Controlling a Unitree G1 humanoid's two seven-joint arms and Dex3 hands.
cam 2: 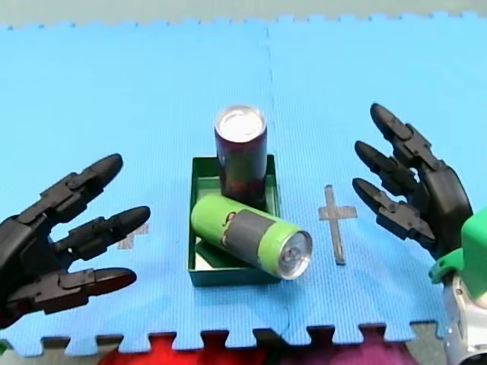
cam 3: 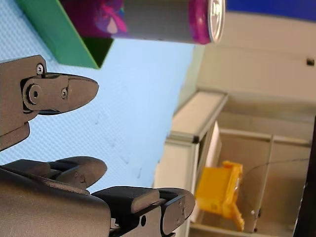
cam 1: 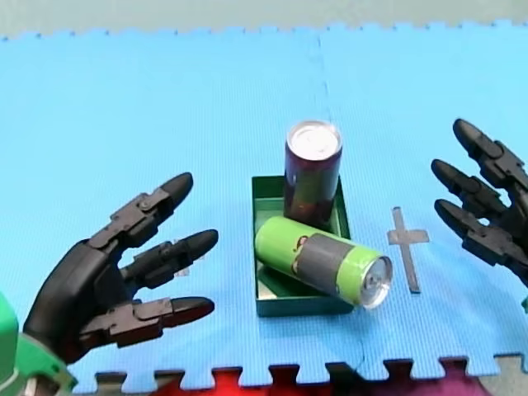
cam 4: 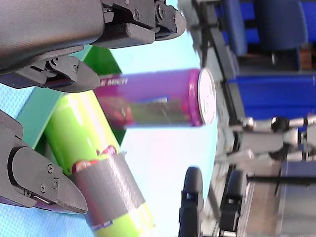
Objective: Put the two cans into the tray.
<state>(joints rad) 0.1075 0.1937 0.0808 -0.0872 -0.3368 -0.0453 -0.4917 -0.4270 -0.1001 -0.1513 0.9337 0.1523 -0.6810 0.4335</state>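
Green can (cam 1: 318, 262) overhangs tray (cam 1: 293, 307) rim | left hand (cam 1: 115, 276), right hand (cam 1: 488, 208) flank it, empty

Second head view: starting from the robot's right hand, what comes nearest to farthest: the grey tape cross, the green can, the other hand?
1. Grey tape cross, just beside the right hand.
2. Green can, lying on its side across the green tray, in the middle.
3. Left hand, beyond the tray, on the opposite side.
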